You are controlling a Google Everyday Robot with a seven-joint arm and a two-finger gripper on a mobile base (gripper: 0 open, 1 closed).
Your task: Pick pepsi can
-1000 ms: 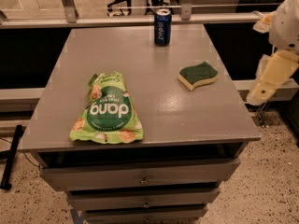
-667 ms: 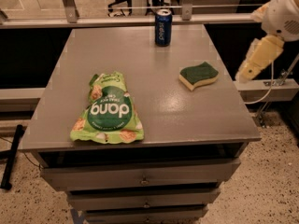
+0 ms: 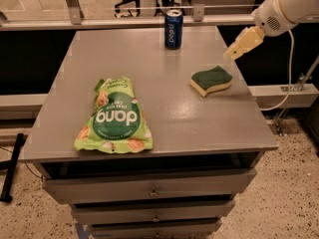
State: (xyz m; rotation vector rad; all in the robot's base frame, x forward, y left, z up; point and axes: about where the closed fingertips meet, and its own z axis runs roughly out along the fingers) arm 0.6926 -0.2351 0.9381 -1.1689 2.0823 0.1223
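The pepsi can (image 3: 173, 29) is a dark blue can with white vertical lettering and a silver top. It stands upright at the far edge of the grey table (image 3: 149, 59), near the middle. My gripper (image 3: 241, 45) hangs above the table's right edge, to the right of the can and just beyond the green sponge (image 3: 211, 80). It is well apart from the can and holds nothing.
A green "dang" snack bag (image 3: 115, 116) lies flat at the front left of the table. The sponge lies at the right. Drawers (image 3: 149, 190) sit under the tabletop. A rail (image 3: 129, 21) runs behind the table. A cable (image 3: 286, 78) hangs at the right.
My arm has come down a little and swung inward to the left, from beside the table's right edge to above the edge near the sponge. The can, sponge and bag have not moved.
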